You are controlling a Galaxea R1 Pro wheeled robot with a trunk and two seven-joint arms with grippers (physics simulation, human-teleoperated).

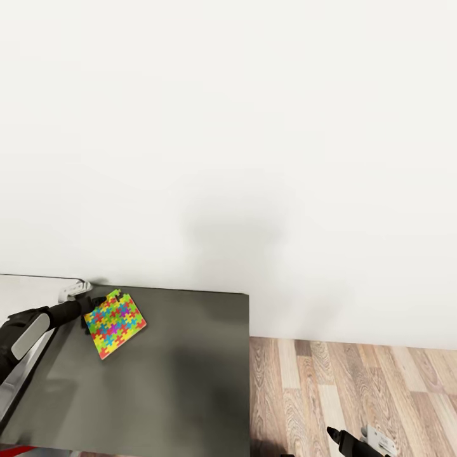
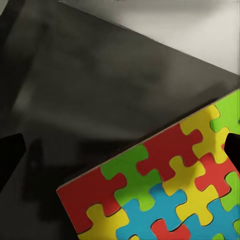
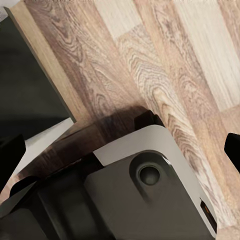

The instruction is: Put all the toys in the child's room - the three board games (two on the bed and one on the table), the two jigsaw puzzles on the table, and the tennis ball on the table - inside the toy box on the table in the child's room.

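Observation:
A jigsaw puzzle (image 1: pixel 115 324) with yellow, red, blue and green pieces looks to lie flat on the dark grey cabinet top (image 1: pixel 171 381), near its back left corner. My left gripper (image 1: pixel 94 310) is at the puzzle's left corner. In the left wrist view the puzzle (image 2: pixel 165 195) sits below the open left gripper (image 2: pixel 120 152), reaching under one fingertip (image 2: pixel 233 150) and stopping short of the other. The pale table (image 1: pixel 25 293) shows at the far left. My right gripper (image 1: pixel 336 437) hangs low over the wood floor, open and empty. The toy box, board games and tennis ball are out of view.
A plain white wall (image 1: pixel 254 127) rises right behind the cabinet. Wood floor (image 1: pixel 355 393) lies to the cabinet's right. In the right wrist view, the robot's own grey base (image 3: pixel 150 200) sits under the right gripper (image 3: pixel 120 145).

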